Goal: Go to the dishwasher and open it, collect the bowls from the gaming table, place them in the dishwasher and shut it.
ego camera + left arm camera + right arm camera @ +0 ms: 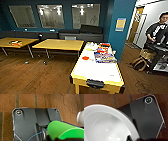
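Green bowl point(62, 130) sat large at left wrist, white bowl point(107, 125) at right wrist, wood floor point(50, 100) beneath; jaw state of either gripper unclear. Gaming table point(100, 72) stood ahead, red-orange bowl point(85, 58) on white top beside game boxes point(104, 57). Person point(157, 30) stood right.

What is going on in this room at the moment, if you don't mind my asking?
The robot stands on the wooden floor facing the gaming table, a long white-topped table with a yellow edge. A small red-orange bowl sits on it beside game boxes. A bright green bowl looms close in the left wrist view, and a white bowl in the right wrist view; whether either is gripped cannot be made out. A person stands at a control rig to the right.
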